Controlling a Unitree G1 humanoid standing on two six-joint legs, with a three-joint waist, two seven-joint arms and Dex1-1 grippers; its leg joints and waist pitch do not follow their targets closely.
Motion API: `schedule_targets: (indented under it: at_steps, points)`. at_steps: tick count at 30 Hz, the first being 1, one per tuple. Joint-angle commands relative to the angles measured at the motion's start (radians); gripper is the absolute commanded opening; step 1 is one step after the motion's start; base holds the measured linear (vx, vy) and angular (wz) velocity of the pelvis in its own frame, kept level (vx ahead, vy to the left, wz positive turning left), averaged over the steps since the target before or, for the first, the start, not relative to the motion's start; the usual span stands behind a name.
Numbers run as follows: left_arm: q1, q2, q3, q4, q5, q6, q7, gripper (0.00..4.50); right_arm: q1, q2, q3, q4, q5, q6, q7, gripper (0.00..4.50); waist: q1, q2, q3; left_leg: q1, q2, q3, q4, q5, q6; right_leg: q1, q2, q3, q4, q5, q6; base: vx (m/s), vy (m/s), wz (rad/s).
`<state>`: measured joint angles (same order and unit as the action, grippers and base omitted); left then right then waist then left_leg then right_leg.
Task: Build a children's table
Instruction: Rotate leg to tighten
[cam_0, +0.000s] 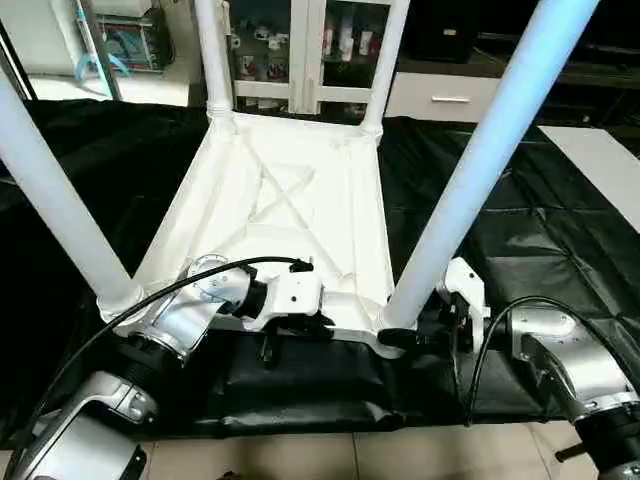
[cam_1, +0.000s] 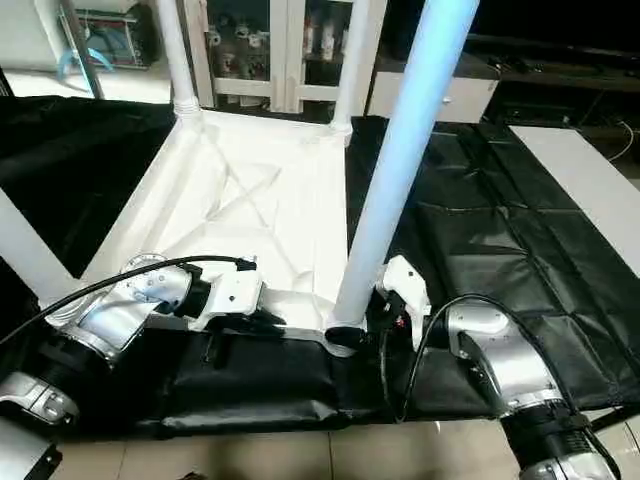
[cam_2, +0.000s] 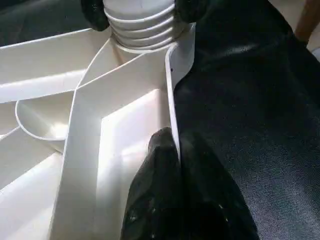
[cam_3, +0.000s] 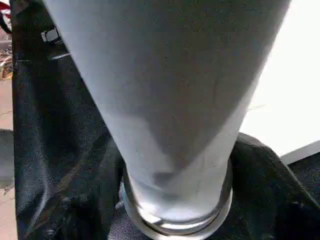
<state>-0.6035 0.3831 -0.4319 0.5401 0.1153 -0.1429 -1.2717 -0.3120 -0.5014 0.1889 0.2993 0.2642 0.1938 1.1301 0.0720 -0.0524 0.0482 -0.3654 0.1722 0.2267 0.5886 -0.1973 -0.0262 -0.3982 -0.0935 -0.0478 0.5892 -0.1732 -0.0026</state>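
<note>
On the black-draped table (cam_0: 560, 215) the tabletop (cam_0: 300, 215) lies upside down, ribs up, w/ all four legs standing in its corner sockets. Near-right leg (cam_0: 480, 165) rises right by the right hand (cam_0: 440, 325); near-left leg (cam_0: 50, 200) is at the far left of the head view.

Left hand (cam_2: 175, 150) is clenched on the tabletop's near rim, pinching the thin wall btwn its black fingers. Right hand sits at the base of the near-right leg w/ a finger either side of it; can't tell if it's actually squeezing the leg or just framing it.

Risks, as I judge them: if the right hand twists or pushes w/o a firm hold, it slips round the smooth taper and the leg stays half-seated. Push off-axis and the leg could cock in its socket, or the whole top skids on the cloth, esp. if the rim pinch gives.

Left wrist view shows the rim pinch and the leg's ribbed collar at the socket, which the head views hide behind the arm. Right wrist view shows the leg base close up, a ring around its foot, but not the finger contact.
</note>
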Motion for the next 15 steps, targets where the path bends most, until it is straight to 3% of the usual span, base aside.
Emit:
schedule_targets:
  at_steps: [1,7,11,13,14,15]
  points:
    - [0.034,-0.014,-0.09,0.015,0.051,0.002,-0.051,0.0,-0.021,0.006,0.004,0.017,-0.007,-0.011,-0.004,2.75,-0.002,-0.004,-0.051,0.022,0.072,-0.04,-0.077,-0.235,0.016,0.027,-0.069,0.042,-0.061,-0.216,-0.224,0.0,0.0,0.0]
    - [0.037,-0.01,-0.095,0.012,0.054,0.005,-0.054,0.0,-0.018,0.014,-0.001,0.044,-0.009,-0.022,0.005,2.66,-0.01,-0.003,-0.051,0.023,0.073,-0.043,-0.078,-0.264,0.006,0.025,-0.067,0.043,-0.064,-0.248,-0.22,0.0,0.0,0.0]
    - [0.045,-0.015,-0.089,0.016,0.054,0.023,-0.034,0.0,-0.018,0.052,-0.045,0.078,-0.015,-0.02,-0.099,2.65,-0.013,-0.002,-0.052,0.022,0.073,-0.043,-0.079,-0.273,-0.001,0.025,-0.067,0.043,-0.064,-0.246,-0.222,0.0,0.0,0.0]
    - [0.044,-0.048,-0.066,0.03,0.038,0.048,0.009,0.0,-0.042,0.116,-0.104,0.139,-0.03,-0.014,-0.287,2.65,-0.022,0.002,-0.048,0.025,0.072,-0.046,-0.085,-0.35,-0.033,0.014,-0.068,0.043,-0.073,-0.341,-0.205,0.0,0.0,0.0]
    - [0.04,-0.066,-0.057,0.039,0.035,0.069,0.035,0.0,-0.05,0.146,-0.129,0.161,-0.031,-0.003,-0.363,2.65,-0.025,0.0,-0.047,0.025,0.071,-0.051,-0.086,-0.371,-0.047,0.015,-0.07,0.042,-0.077,-0.377,-0.195,0.0,0.0,0.0]
    - [0.028,-0.099,-0.043,0.063,0.036,0.093,0.088,0.0,-0.057,0.188,-0.16,0.187,-0.034,0.008,-0.472,2.65,-0.039,-0.004,-0.046,0.016,0.069,-0.061,-0.091,-0.416,-0.068,0.02,-0.07,0.037,-0.079,-0.451,-0.167,-0.054,0.015,-0.19]
